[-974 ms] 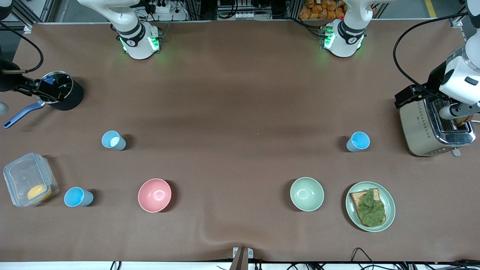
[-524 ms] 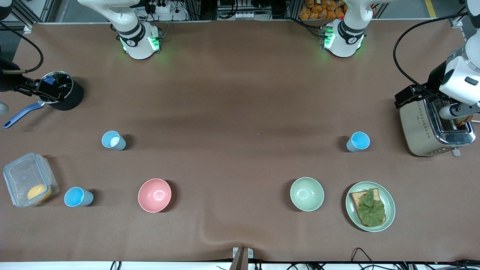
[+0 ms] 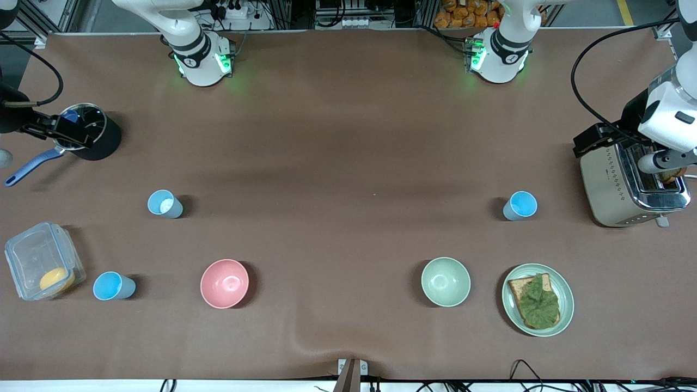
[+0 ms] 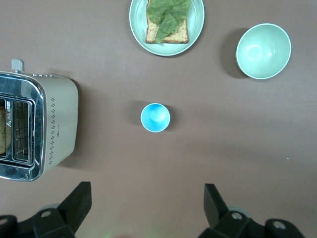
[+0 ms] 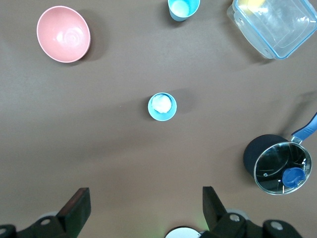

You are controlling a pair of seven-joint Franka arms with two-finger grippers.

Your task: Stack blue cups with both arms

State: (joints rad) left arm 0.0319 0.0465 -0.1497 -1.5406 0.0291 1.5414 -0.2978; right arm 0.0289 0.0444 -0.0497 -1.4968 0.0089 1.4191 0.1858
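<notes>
Three blue cups stand upright on the brown table. A paler cup (image 3: 164,204) with a whitish inside is toward the right arm's end and also shows in the right wrist view (image 5: 162,106). A brighter cup (image 3: 113,286) stands nearer the front camera beside the clear box, and shows in the right wrist view too (image 5: 184,7). Another bright cup (image 3: 520,206) stands by the toaster and shows in the left wrist view (image 4: 155,117). My left gripper (image 4: 147,192) and right gripper (image 5: 144,193) are open and empty, high over the table near their bases. Both show in the front view.
A pink bowl (image 3: 224,283), a pale-green bowl (image 3: 445,281) and a plate with toast and lettuce (image 3: 538,299) lie nearer the front camera. A toaster (image 3: 626,185) stands at the left arm's end. A pot (image 3: 90,130) and a clear box (image 3: 43,268) stand at the right arm's end.
</notes>
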